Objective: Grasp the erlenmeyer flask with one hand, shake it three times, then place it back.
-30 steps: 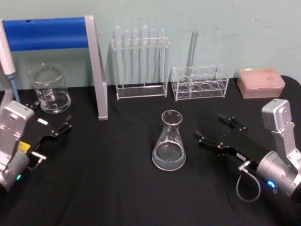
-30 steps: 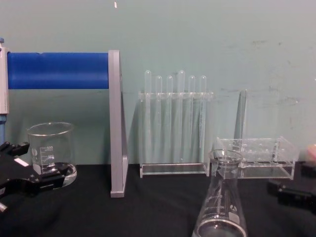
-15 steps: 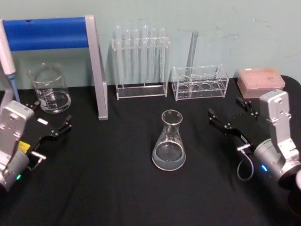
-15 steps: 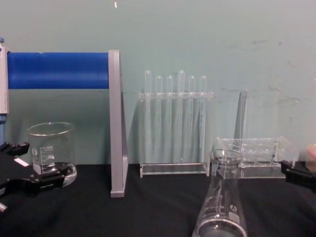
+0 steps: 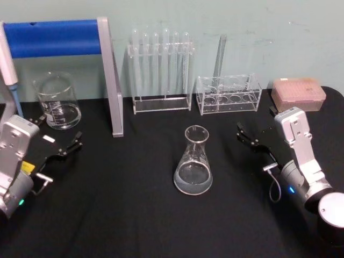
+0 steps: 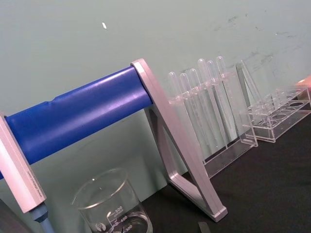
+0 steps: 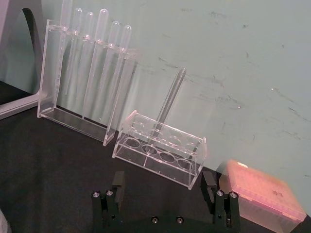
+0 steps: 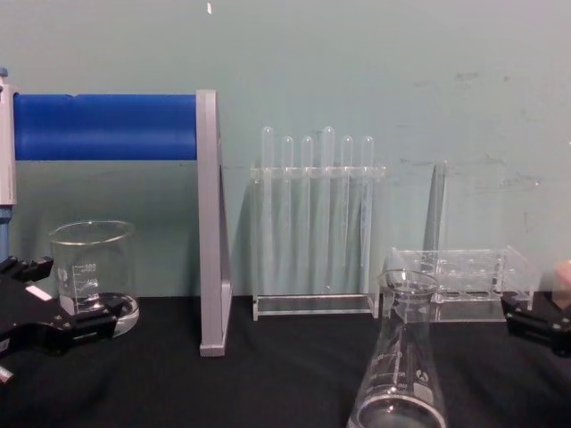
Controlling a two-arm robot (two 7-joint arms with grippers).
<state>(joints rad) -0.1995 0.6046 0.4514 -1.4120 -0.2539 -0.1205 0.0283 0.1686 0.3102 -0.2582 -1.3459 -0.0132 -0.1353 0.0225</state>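
Observation:
The erlenmeyer flask (image 5: 193,164) stands upright on the black table, mid-front, with a little clear liquid in its base; the chest view shows it low and right of centre (image 8: 400,361). My right gripper (image 5: 257,123) is open, to the flask's right and a little farther back, not touching it. Its two black fingers (image 7: 116,183) stand wide apart with nothing between them, facing the small rack. One right finger (image 8: 533,323) enters at the chest view's right edge. My left gripper (image 5: 58,130) rests open at the table's left, near the beaker, also low at the left in the chest view (image 8: 64,296).
A glass beaker (image 5: 56,101) stands at the back left beside a blue-barred grey stand (image 5: 110,80) and a pipette (image 5: 9,67). A test tube rack (image 5: 161,72), a small clear rack (image 5: 228,95) holding one tube and a pink box (image 5: 298,94) line the back.
My right gripper has drawn back from beside the flask toward the small rack, and its wrist has swung in. The flask and the left arm have not moved.

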